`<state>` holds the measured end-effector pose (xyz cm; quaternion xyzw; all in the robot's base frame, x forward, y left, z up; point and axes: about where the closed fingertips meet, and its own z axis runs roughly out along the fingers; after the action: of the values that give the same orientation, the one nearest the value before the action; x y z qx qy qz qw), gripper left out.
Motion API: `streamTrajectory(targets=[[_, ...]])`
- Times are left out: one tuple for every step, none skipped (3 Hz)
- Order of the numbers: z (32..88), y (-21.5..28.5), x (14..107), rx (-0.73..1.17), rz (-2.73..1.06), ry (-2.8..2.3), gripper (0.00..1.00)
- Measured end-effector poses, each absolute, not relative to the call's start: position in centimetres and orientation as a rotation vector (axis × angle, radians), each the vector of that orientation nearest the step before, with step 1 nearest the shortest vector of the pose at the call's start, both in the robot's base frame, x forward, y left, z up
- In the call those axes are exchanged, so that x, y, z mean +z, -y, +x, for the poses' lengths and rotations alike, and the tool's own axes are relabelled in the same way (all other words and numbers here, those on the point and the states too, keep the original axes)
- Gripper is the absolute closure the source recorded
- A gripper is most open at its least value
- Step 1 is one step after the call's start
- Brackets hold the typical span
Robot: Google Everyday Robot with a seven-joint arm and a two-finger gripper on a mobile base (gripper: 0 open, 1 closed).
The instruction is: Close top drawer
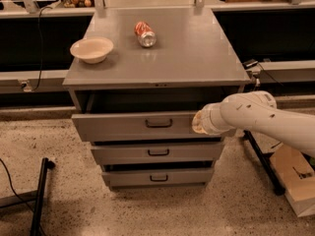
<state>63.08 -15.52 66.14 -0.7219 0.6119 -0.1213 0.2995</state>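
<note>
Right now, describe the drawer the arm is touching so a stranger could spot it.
Find the grey cabinet with a bowl and a can on top. Of three stacked drawers on its front, the top drawer is the uppermost. It juts out further than the two lower drawers, with a wider dark gap above, and the gripper is at its front, right of the handle.

A speckled beige terrazzo floor point(64, 146) is being occupied at the centre by a grey metal cabinet with a flat square top point(197, 58), on which soft light is being reflected, and a long grey bench with upright metal posts point(147, 1) is being seen behind it. A black tubular stand leg point(39, 195) and a thin black cable point(11, 183) are being shown lower left, a brown cardboard box point(295, 178) lower right. The gripper point(199, 123) is being held at the cabinet's front, right of centre.
</note>
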Motion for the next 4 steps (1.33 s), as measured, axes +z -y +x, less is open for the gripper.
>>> streamTrajectory(targets=[[65.2,17.3,65.8,-0.334,-1.876,-1.64,1.0],[66.3,18.1,65.5,-0.341,-1.853,-1.645,1.0],[66.5,18.4,65.4,-0.348,-1.842,-1.647,1.0],[64.8,17.2,64.5,-0.336,-1.846,-1.655,1.0]])
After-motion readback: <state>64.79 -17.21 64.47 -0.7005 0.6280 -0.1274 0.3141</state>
